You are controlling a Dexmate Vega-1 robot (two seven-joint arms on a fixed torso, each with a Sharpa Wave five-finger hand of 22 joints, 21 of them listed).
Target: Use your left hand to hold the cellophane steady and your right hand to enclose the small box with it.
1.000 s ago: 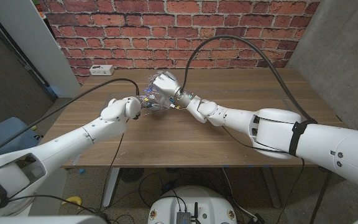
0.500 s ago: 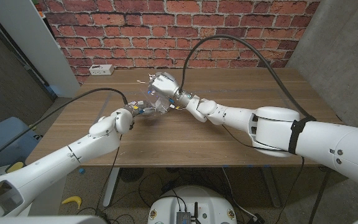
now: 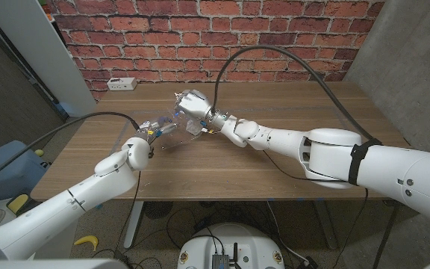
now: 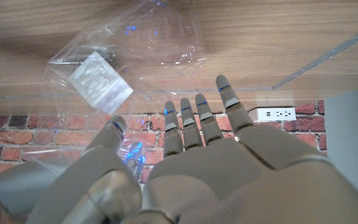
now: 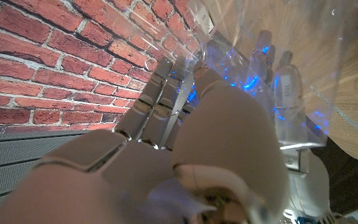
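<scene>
From the head view, the right hand [image 3: 194,104] is up off the wooden table [image 3: 290,168], fingers closed around the crumpled cellophane [image 3: 172,122], while the left hand [image 3: 146,133] sits just beside the sheet's trailing edge. Left wrist view: the left hand [image 4: 191,155] holds nothing, fingers straight and apart, the small box [image 4: 99,81] inside the cellophane [image 4: 135,50] just beyond the fingertips [image 4: 224,86]. Right wrist view: the right hand's [image 5: 185,112] fingers [image 5: 278,81] curl with clear cellophane [image 5: 272,37] draped over them.

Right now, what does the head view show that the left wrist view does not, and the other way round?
Head view: both arms over the wooden table, and the right robot hand gripping the cellophane. Left wrist view: the small white box plainly, lying inside the cellophane, with the left robot hand stretched toward it. Shared: the cellophane, the left robot hand, the brick wall and the white power strip.
</scene>
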